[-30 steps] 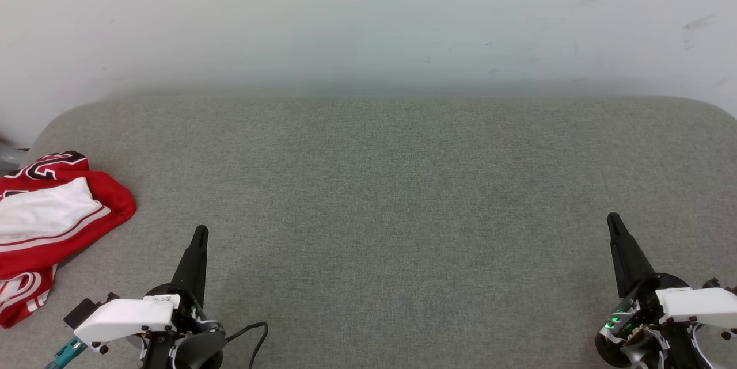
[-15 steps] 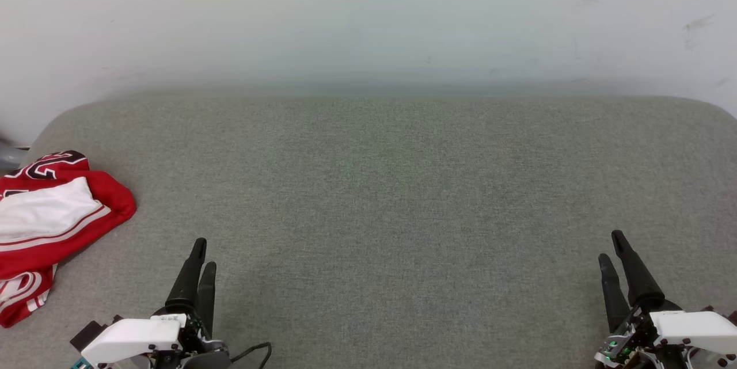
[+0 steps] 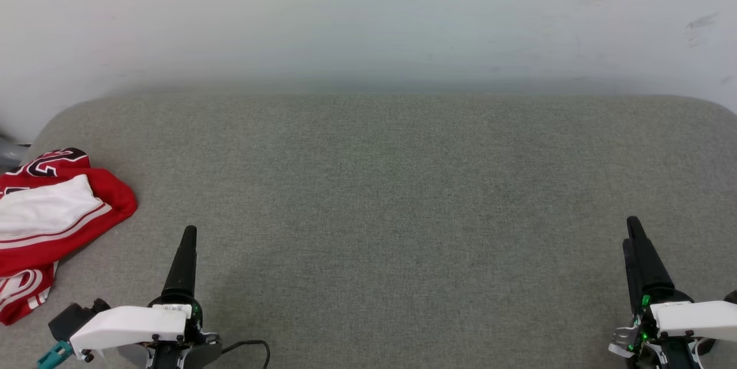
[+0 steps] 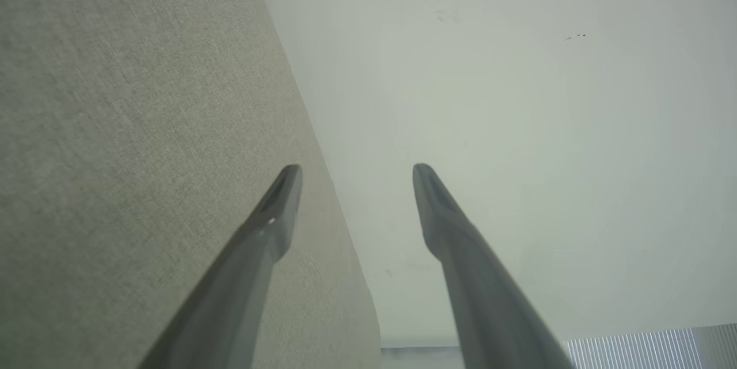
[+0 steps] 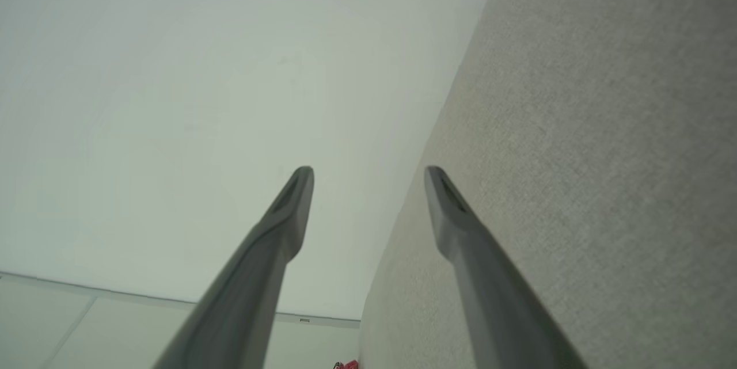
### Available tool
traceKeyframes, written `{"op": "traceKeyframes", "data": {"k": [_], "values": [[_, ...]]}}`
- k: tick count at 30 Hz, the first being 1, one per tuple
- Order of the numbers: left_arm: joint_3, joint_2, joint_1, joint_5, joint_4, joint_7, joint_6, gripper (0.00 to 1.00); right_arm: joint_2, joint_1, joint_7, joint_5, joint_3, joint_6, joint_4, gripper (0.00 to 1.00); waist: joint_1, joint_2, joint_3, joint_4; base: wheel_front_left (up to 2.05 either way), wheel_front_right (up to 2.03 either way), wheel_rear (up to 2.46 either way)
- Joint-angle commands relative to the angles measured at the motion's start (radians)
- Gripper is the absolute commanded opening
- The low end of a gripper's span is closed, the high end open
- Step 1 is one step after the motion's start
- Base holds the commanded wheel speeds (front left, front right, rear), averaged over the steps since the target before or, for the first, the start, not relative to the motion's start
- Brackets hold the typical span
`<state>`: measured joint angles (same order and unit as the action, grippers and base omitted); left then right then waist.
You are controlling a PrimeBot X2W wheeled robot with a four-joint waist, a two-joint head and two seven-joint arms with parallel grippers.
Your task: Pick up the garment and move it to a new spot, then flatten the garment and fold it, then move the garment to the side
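We see the garment (image 3: 52,225) lying crumpled at the left edge of the frame in the head view, on the desk's (image 3: 374,185) left end near its rounded corner. It is red, with a white sleeve on top edged in red-and-white stripes, and black white-outlined lettering shows at its upper end. Part of it runs off the frame's left edge.

The left end effector (image 3: 189,234) sits at the lower left, just right of the garment and not touching it. Its fingers point up the frame and line up as one dark spike. In the left wrist view we see this end effector (image 4: 357,170) with its fingers spread apart and nothing between them, grey fabric on the left and the pale wall on the right.

The right end effector (image 3: 633,224) is at the lower right, well apart from the garment. In the right wrist view its fingers (image 5: 369,172) are likewise parted and empty.

The white wall (image 3: 368,12) fills the top of the frame.
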<state>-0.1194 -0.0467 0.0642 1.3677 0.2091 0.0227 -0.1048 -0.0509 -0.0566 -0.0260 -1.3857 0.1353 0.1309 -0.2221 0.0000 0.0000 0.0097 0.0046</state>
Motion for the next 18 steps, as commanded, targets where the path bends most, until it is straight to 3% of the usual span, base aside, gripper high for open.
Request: {"op": "traceKeyframes", "data": {"k": [1,18], "values": [[0.002,-0.002,0.024,-0.050,-0.035,-0.011,0.011,1.00,-0.001,-0.012,0.013,0.048,0.002,0.000,0.034,1.00,0.0000,0.0000,0.001,0.000,0.00,0.00,0.00],[0.075,-0.003,0.011,-0.435,-0.113,-0.073,0.118,1.00,0.000,0.009,0.075,0.451,-0.043,0.000,0.143,1.00,0.0000,0.0000,0.006,0.004,0.00,0.00,0.00]]}}
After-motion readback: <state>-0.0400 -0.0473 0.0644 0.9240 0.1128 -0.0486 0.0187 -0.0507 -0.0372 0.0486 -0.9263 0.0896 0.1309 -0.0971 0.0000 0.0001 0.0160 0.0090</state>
